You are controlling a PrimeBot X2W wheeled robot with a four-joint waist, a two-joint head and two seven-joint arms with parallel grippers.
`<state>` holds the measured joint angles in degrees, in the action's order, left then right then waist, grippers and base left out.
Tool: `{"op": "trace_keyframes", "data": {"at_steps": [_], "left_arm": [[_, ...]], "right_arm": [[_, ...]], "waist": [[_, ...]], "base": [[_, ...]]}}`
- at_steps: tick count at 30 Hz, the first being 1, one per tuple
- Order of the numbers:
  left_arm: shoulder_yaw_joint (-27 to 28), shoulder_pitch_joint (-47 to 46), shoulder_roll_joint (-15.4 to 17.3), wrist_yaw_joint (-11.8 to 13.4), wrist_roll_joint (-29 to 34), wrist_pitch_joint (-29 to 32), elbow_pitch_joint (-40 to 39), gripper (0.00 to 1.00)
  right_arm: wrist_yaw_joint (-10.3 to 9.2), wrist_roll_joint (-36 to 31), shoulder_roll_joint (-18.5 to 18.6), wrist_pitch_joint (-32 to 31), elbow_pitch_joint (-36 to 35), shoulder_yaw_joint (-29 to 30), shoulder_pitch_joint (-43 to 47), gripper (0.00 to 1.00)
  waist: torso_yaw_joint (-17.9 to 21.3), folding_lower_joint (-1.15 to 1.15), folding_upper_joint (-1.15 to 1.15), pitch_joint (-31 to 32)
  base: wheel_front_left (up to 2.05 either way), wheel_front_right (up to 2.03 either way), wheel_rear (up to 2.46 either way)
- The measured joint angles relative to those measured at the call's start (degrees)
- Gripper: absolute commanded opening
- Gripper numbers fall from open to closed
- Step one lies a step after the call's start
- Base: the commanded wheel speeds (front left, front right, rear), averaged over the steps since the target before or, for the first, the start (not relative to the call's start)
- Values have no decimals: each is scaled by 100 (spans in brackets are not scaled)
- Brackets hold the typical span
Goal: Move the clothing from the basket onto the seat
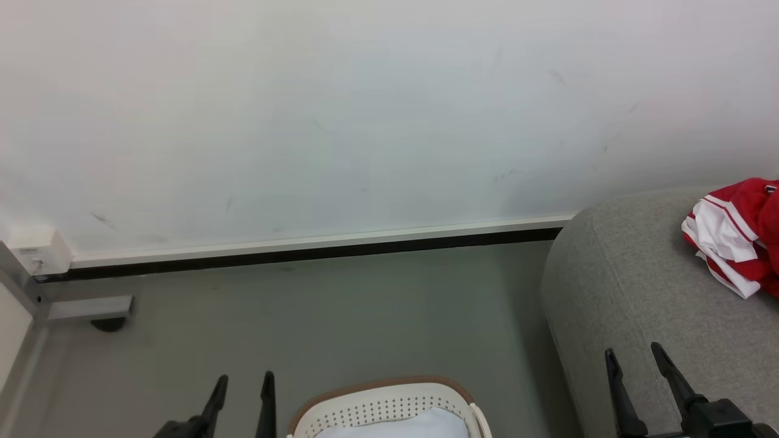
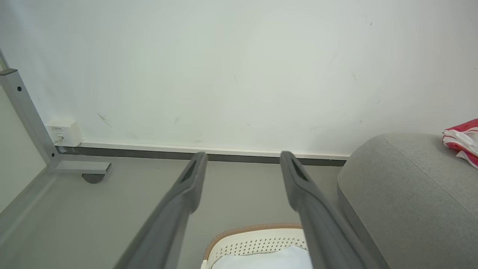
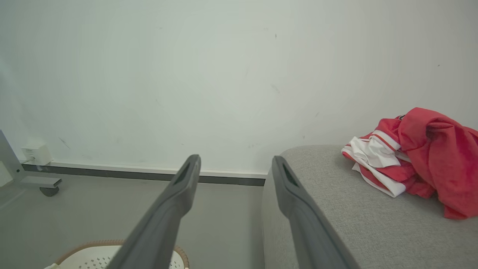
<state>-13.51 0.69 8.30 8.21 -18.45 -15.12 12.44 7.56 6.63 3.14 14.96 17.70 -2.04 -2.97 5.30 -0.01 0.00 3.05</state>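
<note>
The seat point(image 1: 639, 292) bears the clothing point(image 1: 736, 231), heaped at its far end. The basket point(image 1: 377, 384) stands on the floor point(image 1: 365, 304) just beside the seat, holding a pale cloth point(image 1: 420, 427). Left gripper point(image 1: 244, 377) and right gripper point(image 1: 633, 351) hang spread, empty, touching nothing.

I count one basket point(image 1: 389, 409), one seat point(image 1: 639, 286) and one pale cloth point(image 1: 420, 426). The clothing point(image 1: 742, 237) forms one heap; I cannot count its pieces.

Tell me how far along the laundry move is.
Done: crumpled red-and-white garments lie on the grey fabric sofa. In hand: nothing; the left hand and right hand are open, empty. Left: unclear; the white holed plastic basket shows pale bluish-white cloth, its rest cut off.
</note>
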Motion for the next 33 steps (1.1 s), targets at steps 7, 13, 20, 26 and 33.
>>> {"op": "trace_keyframes", "data": {"at_steps": [7,13,20,26,33], "left_arm": [[242,93,-202,-174,288,0,19,100],[398,109,-314,-291,435,0,47,100],[513,120,-400,-425,537,0,133,100],[521,219,-419,-423,522,36,392,0],[669,190,-430,-525,-171,268,411,0]], "right_arm": [[0,-16,-24,0,102,-22,63,100],[0,25,-33,0,250,-135,65,100],[-1,69,-34,0,320,-243,54,100],[0,90,-58,-53,539,-269,188,0],[0,865,-69,-269,523,-153,188,0]], "waist": [[-88,0,0,54],[-132,1,0,55],[-170,1,0,37],[-181,1,0,31],[-200,1,0,14]], "base": [[0,0,0],[0,0,0],[0,0,0],[0,0,0],[0,0,0]]}}
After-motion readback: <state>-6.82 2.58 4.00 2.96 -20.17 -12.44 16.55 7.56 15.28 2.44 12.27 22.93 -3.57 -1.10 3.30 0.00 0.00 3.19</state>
